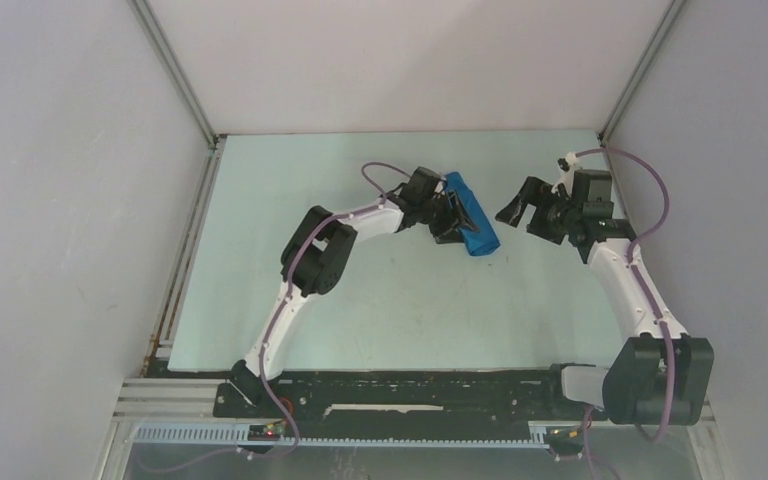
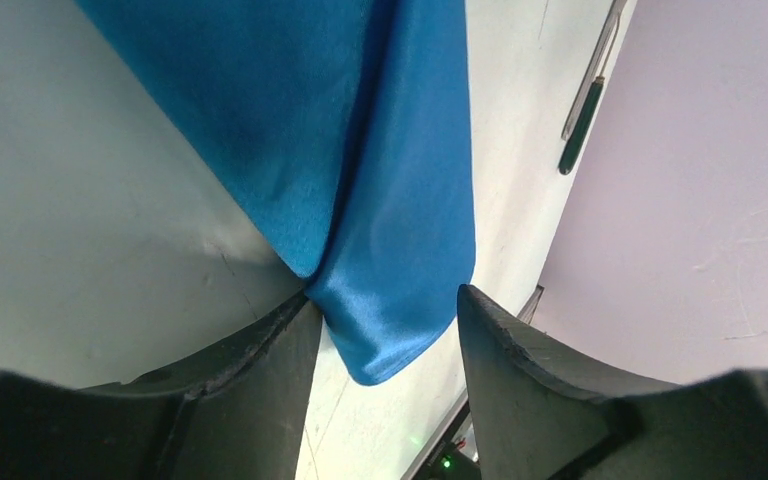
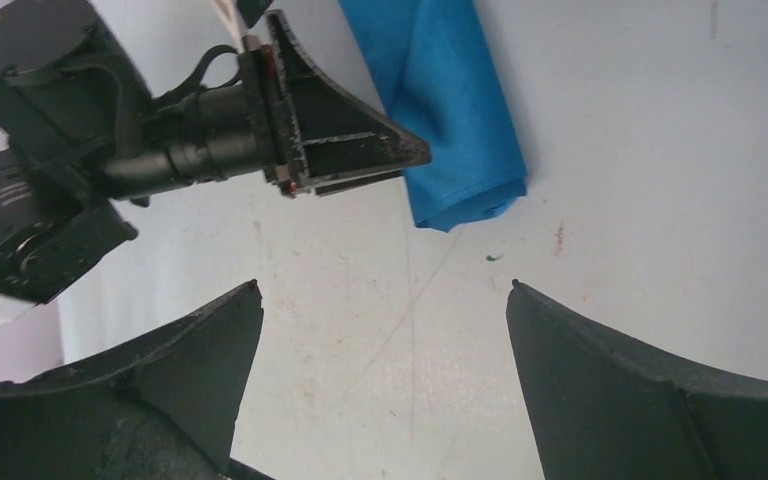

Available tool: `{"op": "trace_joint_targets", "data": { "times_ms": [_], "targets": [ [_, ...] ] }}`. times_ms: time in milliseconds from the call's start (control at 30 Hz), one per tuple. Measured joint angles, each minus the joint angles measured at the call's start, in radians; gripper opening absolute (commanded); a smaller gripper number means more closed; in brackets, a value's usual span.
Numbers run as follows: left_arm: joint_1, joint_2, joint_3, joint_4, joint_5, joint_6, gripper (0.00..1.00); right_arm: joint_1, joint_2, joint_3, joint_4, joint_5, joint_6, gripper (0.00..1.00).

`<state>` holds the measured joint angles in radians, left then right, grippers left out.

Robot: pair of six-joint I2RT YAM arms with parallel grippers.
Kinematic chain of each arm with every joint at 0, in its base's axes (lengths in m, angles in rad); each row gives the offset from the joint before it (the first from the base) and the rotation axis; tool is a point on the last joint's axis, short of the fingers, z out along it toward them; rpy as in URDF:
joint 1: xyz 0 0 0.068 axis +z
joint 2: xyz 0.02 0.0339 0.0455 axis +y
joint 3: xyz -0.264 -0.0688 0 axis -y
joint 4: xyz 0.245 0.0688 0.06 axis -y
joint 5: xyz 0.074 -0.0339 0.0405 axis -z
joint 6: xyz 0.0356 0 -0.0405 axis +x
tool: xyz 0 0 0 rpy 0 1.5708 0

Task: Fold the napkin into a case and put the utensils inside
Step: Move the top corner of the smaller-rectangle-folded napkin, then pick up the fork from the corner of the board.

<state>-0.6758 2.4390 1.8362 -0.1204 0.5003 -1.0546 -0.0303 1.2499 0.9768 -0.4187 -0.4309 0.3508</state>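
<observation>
Left wrist, 1 napkin [image 2: 360, 150], 1 dk-handle utensil [image 2: 580, 118]

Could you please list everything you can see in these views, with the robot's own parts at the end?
napkin: one, bright blue, folded into a narrow strip, far centre of the table.
utensil: at least one, silvery with a dark handle, at the table's edge by a wall; too thin to tell more.
table: one, pale greenish white, under everything.
walls: three, pale grey, around the table.
cables: two, purple, one along each arm.
arms: two, white with black joints, bolted at the near edge.
left hand: one, black, open, around the napkin's end.
right hand: one, black, open and empty, beside the napkin.
</observation>
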Motion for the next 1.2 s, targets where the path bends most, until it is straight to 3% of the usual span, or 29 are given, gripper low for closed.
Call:
{"op": "trace_joint_targets", "data": {
  "times_ms": [167,367,467,600,733,767,833,933,1067,1200],
  "targets": [
    [0.0,-0.098,-0.124,-0.043,-0.009,0.032,0.65,-0.001,-0.006,0.041,-0.101,0.092,-0.026,1.0],
    [0.062,-0.577,-0.459,-0.289,-0.049,0.161,0.66,-0.002,-0.021,0.126,-0.141,0.246,-0.1,1.0],
    [0.115,-0.812,-0.489,-0.356,-0.054,0.24,0.66,-0.024,-0.013,0.14,-0.151,0.33,-0.148,1.0],
    [0.172,-1.033,-0.438,-0.427,-0.072,0.358,0.67,-0.2,0.094,0.223,-0.156,0.333,-0.155,0.84],
    [0.177,-1.065,-0.444,-0.461,-0.06,0.436,0.67,-0.364,0.3,0.34,-0.161,0.296,-0.156,0.79],
    [0.2,-0.988,-0.516,-0.496,-0.042,0.481,0.66,-0.41,0.512,0.488,-0.196,0.295,-0.186,0.64],
    [0.212,-0.968,-0.551,-0.503,-0.018,0.49,0.66,-0.414,0.545,0.511,-0.239,0.297,-0.213,0.6],
    [0.28,-0.938,-0.61,-0.512,0.028,0.497,0.66,-0.425,0.704,0.738,-0.36,0.308,-0.3,0.47],
    [0.373,-0.937,-0.63,-0.5,0.077,0.496,0.66,-0.446,0.842,0.888,-0.42,0.322,-0.384,0.5],
    [0.403,-0.936,-0.63,-0.473,0.109,0.496,0.66,-0.459,0.923,0.917,-0.474,0.35,-0.441,0.55]
  ]
}}
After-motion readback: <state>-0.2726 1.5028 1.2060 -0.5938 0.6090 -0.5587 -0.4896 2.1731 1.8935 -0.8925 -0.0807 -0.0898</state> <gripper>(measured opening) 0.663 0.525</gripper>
